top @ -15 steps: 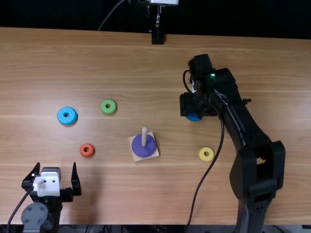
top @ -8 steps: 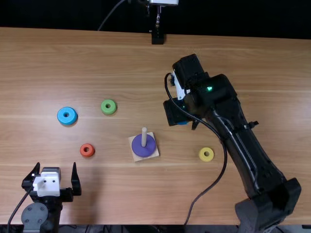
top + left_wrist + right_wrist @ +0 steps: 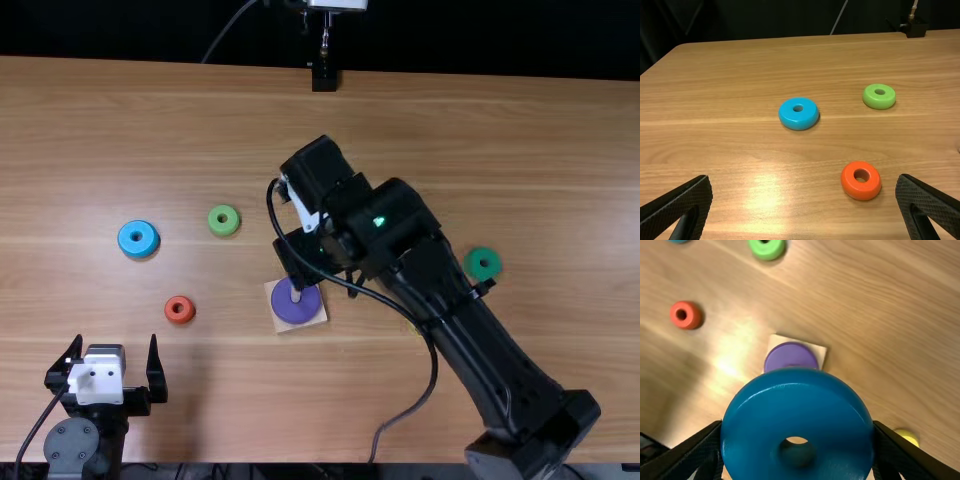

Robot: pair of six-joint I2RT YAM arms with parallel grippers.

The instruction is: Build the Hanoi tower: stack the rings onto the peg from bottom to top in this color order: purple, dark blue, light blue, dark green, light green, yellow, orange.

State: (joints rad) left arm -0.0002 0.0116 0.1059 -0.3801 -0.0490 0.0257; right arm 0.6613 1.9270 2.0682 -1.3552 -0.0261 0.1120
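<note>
In the top view my right gripper (image 3: 302,256) is over the table just behind the peg base (image 3: 282,323), which bears the purple ring (image 3: 297,308). The dark blue ring (image 3: 797,405), clamped between the fingers of my right gripper (image 3: 797,426), covers part of the purple ring (image 3: 790,356) in the right wrist view. My left gripper (image 3: 115,352) stands open at the near left; in its wrist view the gripper (image 3: 804,182) holds nothing. Lying loose are the light blue ring (image 3: 137,238), light green ring (image 3: 224,220), orange ring (image 3: 180,309) and dark green ring (image 3: 483,263).
The yellow ring (image 3: 909,436) lies right of the peg base, mostly under the right arm in the top view. That arm slants across the table's right half, its cable (image 3: 432,380) looping beside it. A black stand (image 3: 324,77) is at the far edge.
My right gripper has moved left and slightly nearer, carrying the dark blue ring toward the peg base. The dark green ring has come into sight behind the arm. The left arm has kept still.
</note>
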